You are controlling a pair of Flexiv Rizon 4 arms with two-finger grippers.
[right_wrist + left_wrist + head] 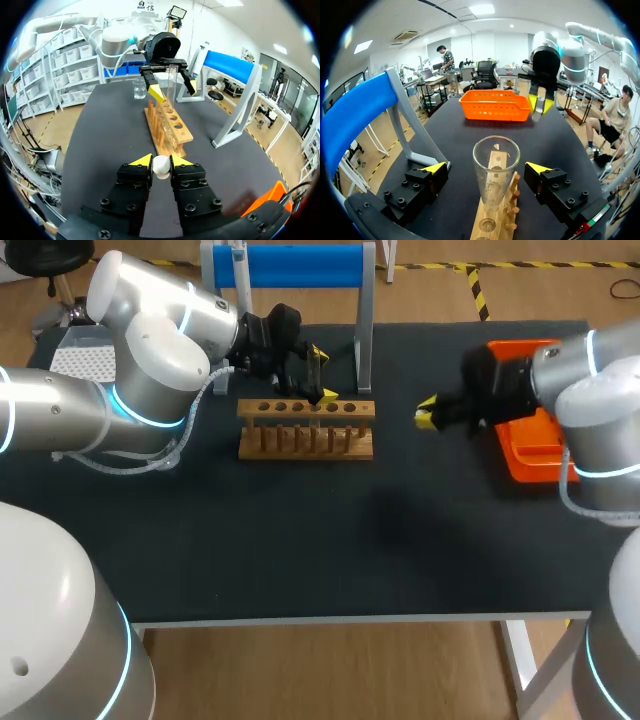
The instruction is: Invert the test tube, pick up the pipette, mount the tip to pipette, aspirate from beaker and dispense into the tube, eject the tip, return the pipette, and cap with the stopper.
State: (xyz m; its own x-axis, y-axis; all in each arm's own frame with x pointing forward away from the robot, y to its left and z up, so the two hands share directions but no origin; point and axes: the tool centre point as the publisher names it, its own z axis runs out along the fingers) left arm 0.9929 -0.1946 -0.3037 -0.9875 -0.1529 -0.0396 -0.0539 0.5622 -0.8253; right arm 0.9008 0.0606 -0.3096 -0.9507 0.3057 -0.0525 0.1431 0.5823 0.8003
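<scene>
A clear test tube (494, 172) stands upright, mouth up, in a wooden rack (306, 430) at the table's middle back. My left gripper (487, 169) is open astride the tube, with its fingers (434, 169) clear of the glass on both sides. The right wrist view shows the same gripper (167, 82) over the rack (170, 127). To the right of the rack my right gripper (428, 414) is shut on a small white stopper (161, 166), above the table. A small glass beaker (139, 89) stands beyond the rack's far end.
The blue-topped pipette stand (292, 265) rises behind the rack. An orange basket (530, 455) lies at the table's right edge under my right arm. A white perforated box (85, 358) sits at the far left. Bare black tabletop (330, 540) stretches in front.
</scene>
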